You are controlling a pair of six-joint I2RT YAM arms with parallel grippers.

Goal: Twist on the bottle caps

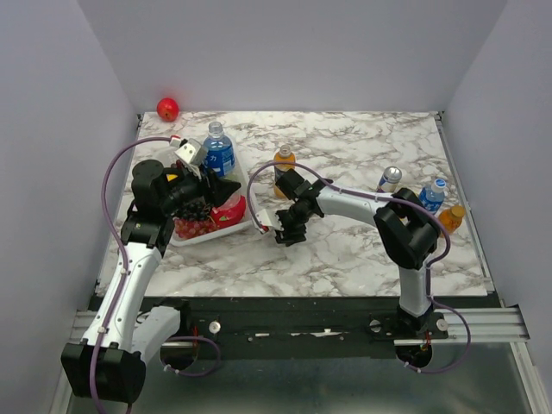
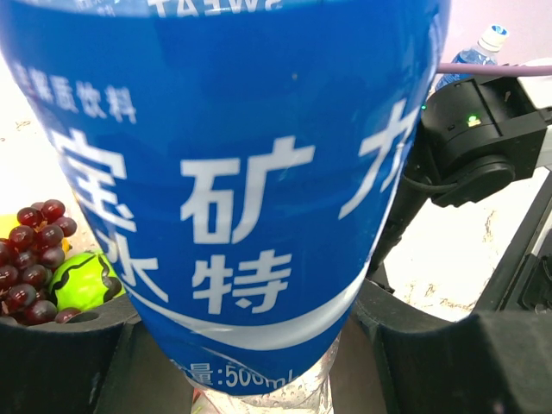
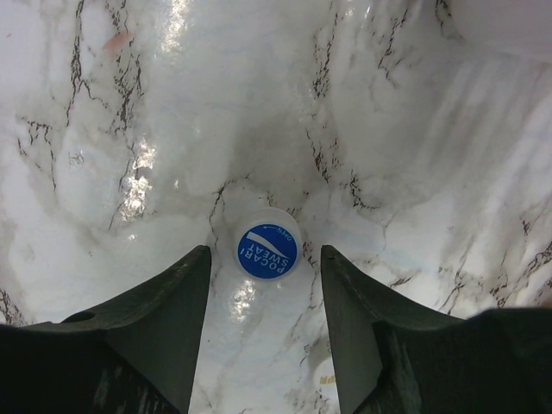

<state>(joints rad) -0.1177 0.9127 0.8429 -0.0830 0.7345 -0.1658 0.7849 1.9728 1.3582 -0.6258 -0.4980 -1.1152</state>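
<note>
Right gripper (image 1: 285, 233) is hanging over the Pocari Sweat cap (image 3: 267, 250), jaws apart with one finger on either side, not touching it. The cap lies printed face up on the marble table (image 3: 414, 129), near the white tray (image 1: 246, 226). Left gripper (image 1: 210, 179) is clamped on the blue-label water bottle (image 2: 241, 198), which is upright at the far side of the tray.

Our tip for this step: drop straight down so the cap sits centred between the fingers, pinch the rim low, and lift it flat. If it tilts, we reckon the threads won't catch. We'd also hold the bottle dead steady and vertical while the cap comes over.
</note>
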